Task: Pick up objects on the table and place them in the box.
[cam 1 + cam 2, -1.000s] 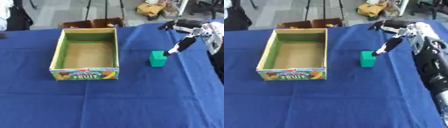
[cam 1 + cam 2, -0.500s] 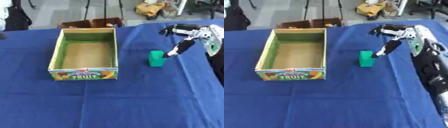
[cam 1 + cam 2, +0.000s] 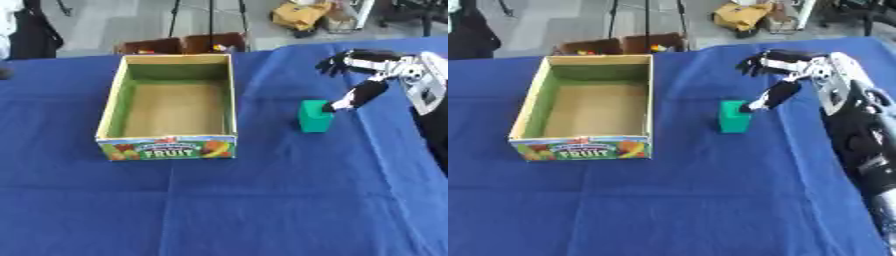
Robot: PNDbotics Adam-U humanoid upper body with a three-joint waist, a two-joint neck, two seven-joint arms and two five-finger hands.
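Observation:
A small green block (image 3: pixel 314 116) stands on the blue tablecloth, to the right of the open cardboard fruit box (image 3: pixel 114 102). The box is empty, with a green inner wall and a printed "FRUIT" front. My right hand (image 3: pixel 796 70) comes in from the right and hovers over the block's upper right side. Its fingers are spread and held above the block, and its thumb (image 3: pixel 354 97) points down, with the tip at the block's top right corner. The hand holds nothing. My left hand shows only as a dark fingertip at the left edge of the left eye view.
The blue cloth (image 3: pixel 219 200) covers the whole table. Beyond the far edge stand low brown boxes (image 3: pixel 184 44) with small items, tripod legs and a yellow bag (image 3: pixel 302 14) on the floor. A dark-clothed person stands at the far left.
My right hand has moved slightly down, and its thumb tip is still at the green block's top corner. The block and the box have not moved.

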